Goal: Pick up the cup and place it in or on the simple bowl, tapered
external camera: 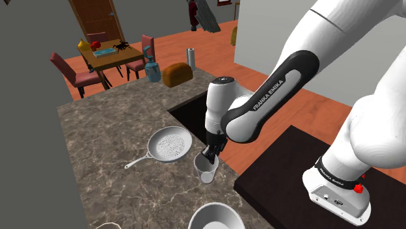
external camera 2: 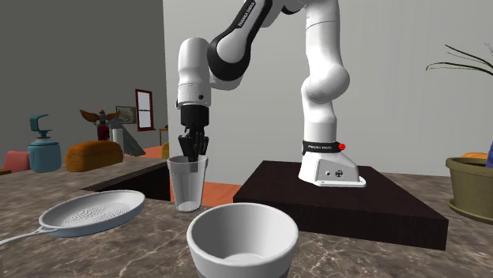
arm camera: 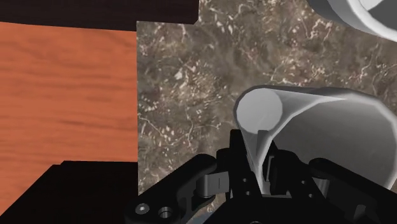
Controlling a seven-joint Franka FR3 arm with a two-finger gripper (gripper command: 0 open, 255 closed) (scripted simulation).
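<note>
One pale cup (external camera: pixel 207 170) stands in the shoulder view's lower middle, on a marbled counter (external camera: pixel 110 149), with the black gripper (external camera: pixel 211 156) dipping into its mouth from above. A round pan (external camera: pixel 170 143) lies just beside the cup on the left, its handle pointing to the lower left. The white tapered bowl (external camera: pixel 216 218) sits at the bottom edge, near the cup but apart from it. Above the cup the dark sink recess (external camera: pixel 192 109) cuts into the counter, and the dark stand (external camera: pixel 280 179) borders it on the right, so the bare counter lies mostly to the left. The second exterior view has the cup upright at left of centre, its base level with the counter, though whether it touches cannot be told. There the bowl fills the bottom foreground and the pan the lower left, a gap separating each from the cup. The wrist view looks down into the cup: the fingers (arm camera: pixel 238 153) pinch its wall, one inside the rim and one outside. The counter's straight edge and an orange floor (arm camera: pixel 63 89) lie to one side of the gripper, and the bowl's rim shows beyond the cup.
</note>
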